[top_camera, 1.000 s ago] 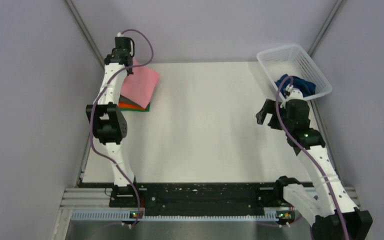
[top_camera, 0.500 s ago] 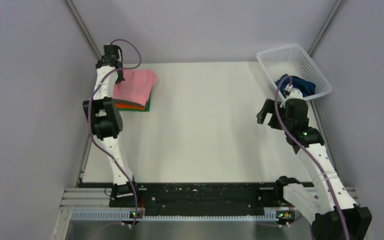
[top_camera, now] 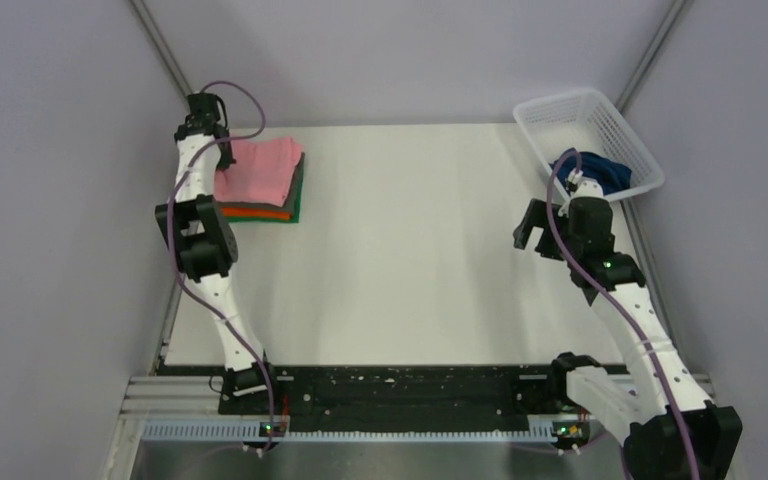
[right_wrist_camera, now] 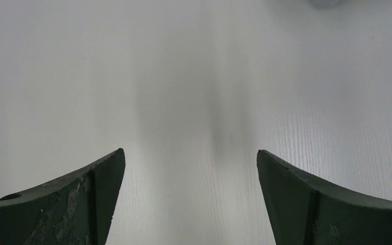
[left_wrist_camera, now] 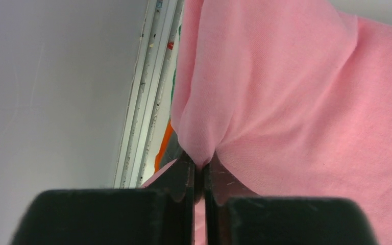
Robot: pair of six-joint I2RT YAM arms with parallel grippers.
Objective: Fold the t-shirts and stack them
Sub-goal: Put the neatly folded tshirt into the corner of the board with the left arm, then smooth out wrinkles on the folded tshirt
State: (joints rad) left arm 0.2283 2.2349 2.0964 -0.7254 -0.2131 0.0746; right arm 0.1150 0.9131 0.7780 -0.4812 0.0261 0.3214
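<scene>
Pinching a fold of the pink t-shirt (left_wrist_camera: pixel 286 102), the left gripper (left_wrist_camera: pixel 200 164) is clamped tight, with the cloth spread ahead and to its right over the orange shirt (top_camera: pixel 256 211) and green shirt (top_camera: pixel 297 203). Best move, I'd judge: lower, square the edge to the pile, then release. The table rail (left_wrist_camera: pixel 143 102) and wall crowd its left; there is open table to its right. The right gripper (right_wrist_camera: pixel 191 199) is spread wide and empty, with the basket (top_camera: pixel 600 112) holding the navy shirt (top_camera: pixel 600 170) nearby.

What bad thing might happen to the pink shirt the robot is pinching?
The left gripper pinches a bit of the pink shirt; if it pulls away shut, the fold may come undone. The pile sits by the table's edge; a tug could slide the pink shirt off the orange shirt below.
</scene>
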